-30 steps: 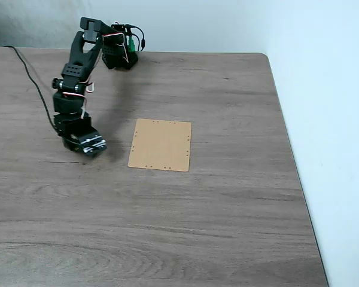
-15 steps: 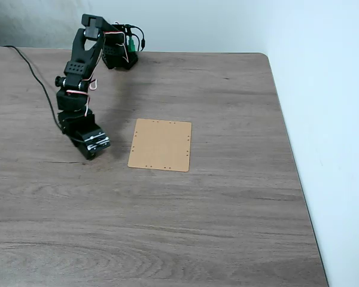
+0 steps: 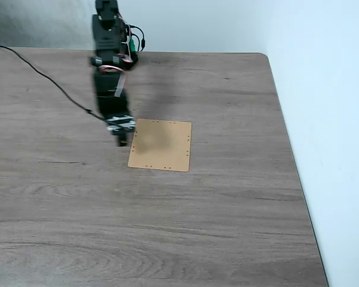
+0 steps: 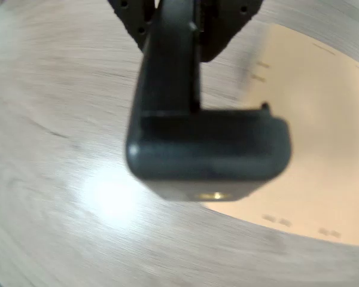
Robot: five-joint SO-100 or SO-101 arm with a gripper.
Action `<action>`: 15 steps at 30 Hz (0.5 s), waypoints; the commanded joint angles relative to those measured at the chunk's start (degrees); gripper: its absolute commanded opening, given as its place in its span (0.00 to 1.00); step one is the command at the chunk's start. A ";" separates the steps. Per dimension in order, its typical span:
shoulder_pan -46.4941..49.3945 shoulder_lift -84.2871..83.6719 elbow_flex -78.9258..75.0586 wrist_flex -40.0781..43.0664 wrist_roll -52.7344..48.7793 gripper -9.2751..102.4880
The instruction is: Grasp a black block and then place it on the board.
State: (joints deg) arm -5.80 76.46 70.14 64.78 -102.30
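Observation:
In the wrist view the black block (image 4: 209, 149) hangs crosswise below my gripper (image 4: 182, 110), which is shut on it; a small light dot shows on its near side. The tan board (image 4: 311, 149) lies just to the right of the block, lower down on the table. The fixed view shows my gripper (image 3: 122, 137) pointing down at the upper left corner of the board (image 3: 161, 145), raised above the tabletop. The block is too small and dark to make out there.
The arm's base (image 3: 124, 52) stands at the table's back edge. A black cable (image 3: 42, 75) runs from my gripper across the back left. The table's right edge (image 3: 290, 155) lies well to the right of the board.
The arm has swung to the right and stretched up, carrying the gripper and block from a spot on the table left of the board to the board's upper left corner.

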 commanded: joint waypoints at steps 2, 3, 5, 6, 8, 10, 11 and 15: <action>-7.03 4.75 0.44 -2.64 10.20 0.09; -8.26 4.66 1.05 -3.87 12.83 0.09; -10.55 4.31 2.20 -6.06 17.75 0.09; -11.51 4.04 2.55 -6.94 20.13 0.09; -13.45 3.25 2.99 -8.70 24.70 0.09; -14.85 2.46 3.34 -9.84 28.04 0.09; -15.47 2.11 3.60 -10.11 29.44 0.09; -16.70 1.14 6.24 -13.27 34.54 0.09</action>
State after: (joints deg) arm -19.25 76.29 75.32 53.96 -68.82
